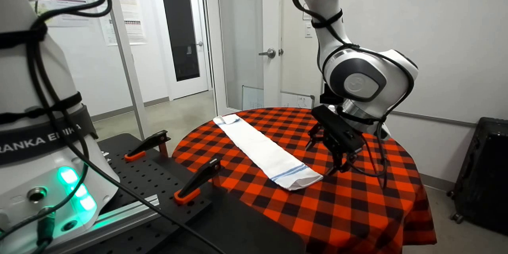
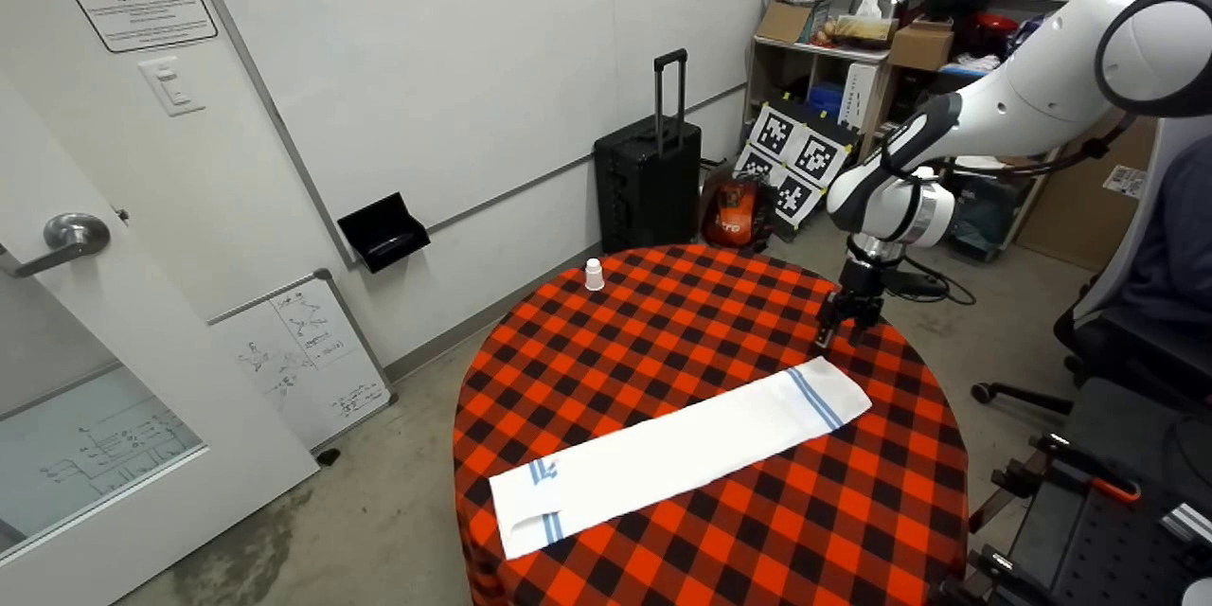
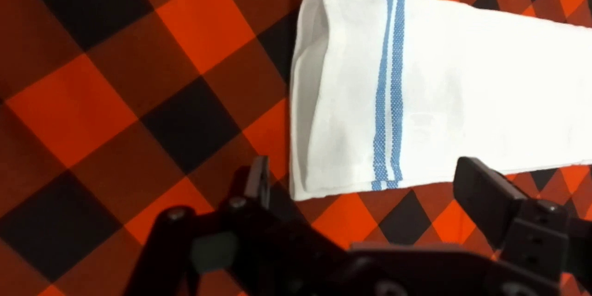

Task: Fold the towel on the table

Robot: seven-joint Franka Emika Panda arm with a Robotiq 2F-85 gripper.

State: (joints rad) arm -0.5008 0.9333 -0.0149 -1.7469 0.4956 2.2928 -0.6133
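We see the towel (image 2: 677,450) stretched out on the round table (image 2: 682,322), over its red-and-black checkered cloth (image 3: 201,125). It is a long, narrow white strip and lies mostly flat. Near the end by the gripper (image 3: 364,162), a pair of blue stripes (image 3: 397,83) runs across it from side to side; in the wrist view we make out their coarse weave, and faint greyish marks on the white next to them. That end gapes a little: we see the edge of the upper layer bowed back from the layer below, with a shaded hollow between. At the opposite end a small flap (image 1: 229,118) is turned over, and blue shows there only in broken pieces. The gripper's fingers (image 3: 490,199) stand wide apart, just beside the striped end; they do not touch the checkered cloth. A small white bottle (image 2: 595,276) stands near the table's edge, well apart from the towel.
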